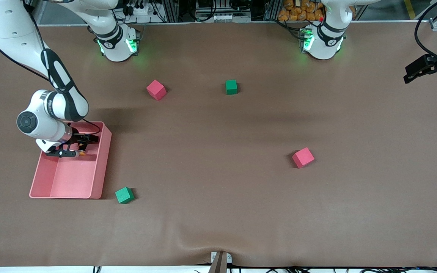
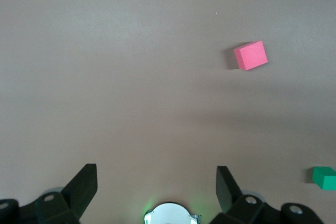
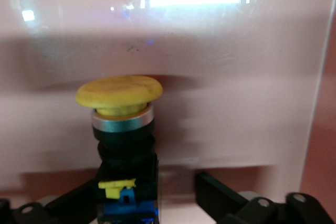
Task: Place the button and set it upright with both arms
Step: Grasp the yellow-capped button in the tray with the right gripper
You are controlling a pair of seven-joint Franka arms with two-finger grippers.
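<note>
The button (image 3: 123, 129) has a yellow-orange cap, a silver ring and a black-and-blue body. It sits inside the pink tray (image 1: 104, 159), between the fingers of my right gripper (image 3: 149, 195), with its cap pointing at the tray's wall (image 3: 236, 66). One finger is against the body and the other finger (image 3: 215, 190) stands apart from it, so the gripper is open. In the front view the right gripper (image 1: 82, 147) is low in the tray with the button (image 1: 82, 153) at its tips. My left gripper (image 1: 417, 72) waits high over the left arm's end of the table, open and empty (image 2: 157, 174).
Loose foam cubes lie on the brown table: a red cube (image 1: 156, 90) and a green cube (image 1: 231, 87) nearer the bases, a red cube (image 1: 303, 157) mid-table, and a green cube (image 1: 124, 195) beside the tray's corner nearest the front camera. The left wrist view shows a red cube (image 2: 251, 55) and a green cube (image 2: 325, 177).
</note>
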